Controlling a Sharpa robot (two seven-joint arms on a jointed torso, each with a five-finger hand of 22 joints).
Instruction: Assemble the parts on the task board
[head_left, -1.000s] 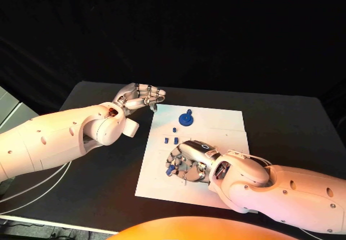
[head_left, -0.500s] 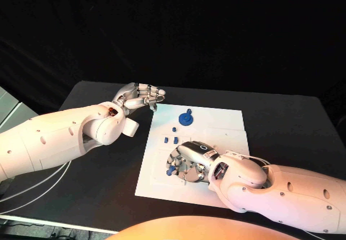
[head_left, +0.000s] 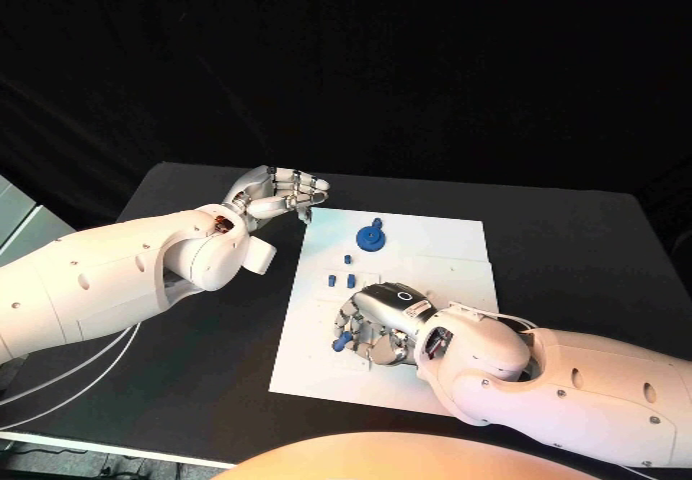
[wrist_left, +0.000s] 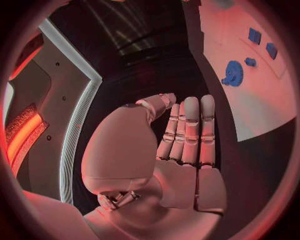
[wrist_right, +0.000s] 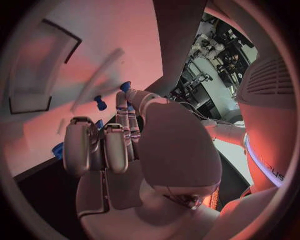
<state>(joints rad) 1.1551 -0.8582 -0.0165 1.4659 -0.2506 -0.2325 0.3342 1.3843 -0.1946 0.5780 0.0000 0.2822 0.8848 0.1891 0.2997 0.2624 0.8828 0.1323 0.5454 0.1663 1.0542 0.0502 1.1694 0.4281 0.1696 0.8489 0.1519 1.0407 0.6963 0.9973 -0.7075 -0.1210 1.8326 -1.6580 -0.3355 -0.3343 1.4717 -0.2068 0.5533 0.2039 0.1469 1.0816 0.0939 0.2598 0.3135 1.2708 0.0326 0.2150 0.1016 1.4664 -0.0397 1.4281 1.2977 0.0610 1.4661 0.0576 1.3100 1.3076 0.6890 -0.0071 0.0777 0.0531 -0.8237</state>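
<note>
Black table (head_left: 188, 350) (dark backdrop) under white task board (head_left: 433, 245).

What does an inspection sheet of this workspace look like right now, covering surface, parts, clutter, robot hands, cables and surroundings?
Surface: black table, with the white task board in the middle.
Job's things: blue gear on the board's far part; small blue parts nearer the middle; one blue part at the right robot hand's fingertips.
Clutter: nothing seen.
Robot hands: left robot hand off the board beside its far left corner, fingers straight and together, holding nothing; right robot hand over the board's near half, fingers curled, grip on the part unclear.
Cables: pale cables hang under the left arm.
Surroundings: dark backdrop.
</note>
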